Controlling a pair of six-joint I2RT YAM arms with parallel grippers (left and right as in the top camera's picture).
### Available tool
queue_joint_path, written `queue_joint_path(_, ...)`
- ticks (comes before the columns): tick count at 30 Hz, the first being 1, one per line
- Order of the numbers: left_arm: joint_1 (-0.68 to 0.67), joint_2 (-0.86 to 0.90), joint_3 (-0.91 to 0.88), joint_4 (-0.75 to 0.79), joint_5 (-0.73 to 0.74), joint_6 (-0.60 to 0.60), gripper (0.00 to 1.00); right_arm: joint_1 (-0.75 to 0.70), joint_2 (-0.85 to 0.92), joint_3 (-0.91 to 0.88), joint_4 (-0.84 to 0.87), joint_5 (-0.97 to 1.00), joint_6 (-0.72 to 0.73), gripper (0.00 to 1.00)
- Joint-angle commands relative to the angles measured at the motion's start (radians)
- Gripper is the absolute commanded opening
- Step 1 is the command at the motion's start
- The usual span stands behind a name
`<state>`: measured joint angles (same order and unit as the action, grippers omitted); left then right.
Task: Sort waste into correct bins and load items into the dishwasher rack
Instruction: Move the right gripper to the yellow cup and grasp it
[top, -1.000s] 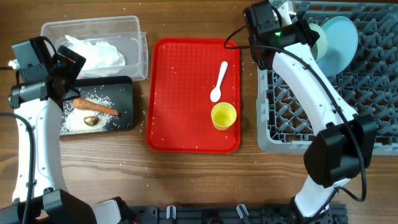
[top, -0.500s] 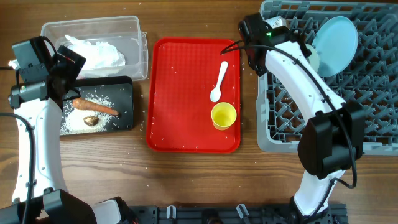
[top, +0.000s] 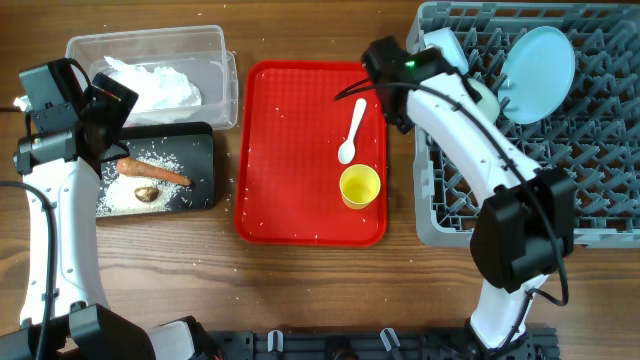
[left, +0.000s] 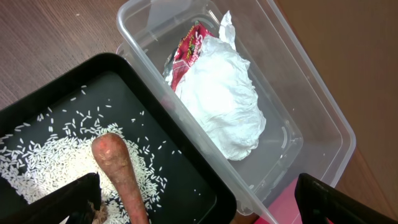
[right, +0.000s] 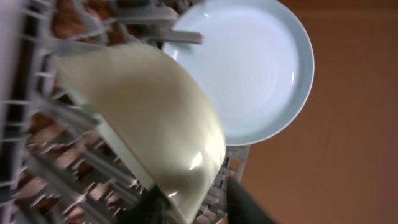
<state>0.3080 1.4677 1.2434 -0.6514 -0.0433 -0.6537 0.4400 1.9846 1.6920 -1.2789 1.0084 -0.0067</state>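
A white spoon (top: 351, 128) and a yellow cup (top: 360, 187) lie on the red tray (top: 290, 150). A cream bowl (top: 486, 96) and a light blue plate (top: 540, 60) stand in the grey dishwasher rack (top: 600, 150). In the right wrist view the bowl (right: 149, 118) and plate (right: 255, 68) lean in the rack. My right gripper (top: 397, 100) (right: 199, 208) is opening at the cream bowl in the rack. My left gripper (top: 103, 118) (left: 199, 208) is open and empty above the black tray (top: 200, 140), which holds a carrot (left: 121, 174) and rice.
A clear plastic bin (top: 225, 80) at the back left holds crumpled white paper (left: 217, 99) and a red wrapper (left: 186, 53). A small brown scrap (top: 147, 194) lies by the carrot (top: 152, 172). Rice grains are scattered on the black tray.
My right gripper has moved down into the rack and is opening, leaving the cream bowl standing in the rack. The left arm has not moved.
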Motion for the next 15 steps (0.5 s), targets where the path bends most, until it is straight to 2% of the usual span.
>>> queue_joint_path(1, 0.005, -0.016, 0.019, 0.000, 0.000, -0.013, 1.00, 0.065, 0.020, -0.006, -0.005, -0.023, -0.005, 0.55)
queue_joint_path(2, 0.005, -0.016, 0.019, 0.000, 0.000, -0.013, 1.00, 0.076, 0.020, -0.006, -0.005, -0.023, -0.020, 0.61)
queue_joint_path(6, 0.005, -0.016, 0.019, 0.000, 0.000, -0.013, 1.00, 0.110, 0.020, -0.005, 0.008, -0.027, -0.027, 1.00)
queue_joint_path(11, 0.005, -0.016, 0.019, 0.000, 0.000, -0.013, 1.00, 0.110, 0.016, 0.066, 0.008, -0.275, -0.028, 1.00)
queue_joint_path(15, 0.005, -0.016, 0.019, 0.000, 0.000, -0.013, 1.00, 0.111, -0.007, 0.169, 0.000, -0.772, -0.028, 1.00)
